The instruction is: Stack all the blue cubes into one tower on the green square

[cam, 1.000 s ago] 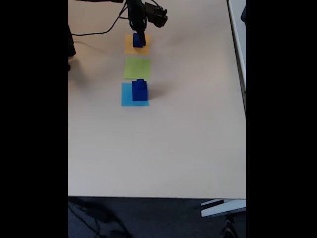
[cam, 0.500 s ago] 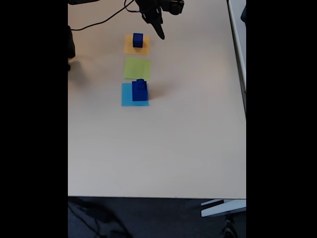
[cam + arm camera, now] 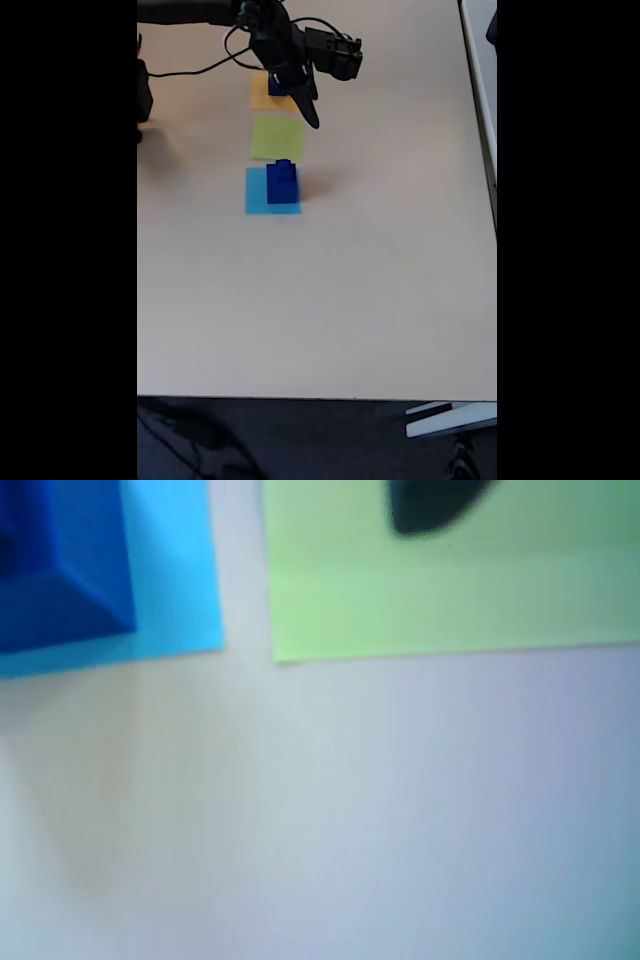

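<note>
End effector (image 3: 310, 115) hangs over the green square's (image 3: 276, 137) far edge; it's empty, but can't tell its jaws' state from my feed. Two blue cubes (image 3: 282, 182) sit stacked on the light-blue square.

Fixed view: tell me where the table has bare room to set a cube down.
Free: the table below the light-blue square, and right of the three squares. The green square is bare, with the tool at its edge. Crowded: the light-blue square holds stacked blue cubes.

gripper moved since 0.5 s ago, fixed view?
Yes. The gripper has come down-frame, from beside the orange square to the green square's upper right corner.
</note>
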`<control>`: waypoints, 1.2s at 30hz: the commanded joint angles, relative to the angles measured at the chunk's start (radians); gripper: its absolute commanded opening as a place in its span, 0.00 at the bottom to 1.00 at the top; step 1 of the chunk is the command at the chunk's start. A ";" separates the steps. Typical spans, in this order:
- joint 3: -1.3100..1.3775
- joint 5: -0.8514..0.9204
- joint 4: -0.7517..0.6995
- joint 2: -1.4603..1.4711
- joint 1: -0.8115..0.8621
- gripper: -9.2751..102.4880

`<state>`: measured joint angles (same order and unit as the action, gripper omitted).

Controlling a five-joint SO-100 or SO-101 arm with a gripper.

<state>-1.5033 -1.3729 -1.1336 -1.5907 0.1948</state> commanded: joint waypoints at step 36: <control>-0.137 0.183 0.078 -0.060 0.199 0.28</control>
<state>-1.6460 -1.2011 -1.0753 -1.6137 0.3850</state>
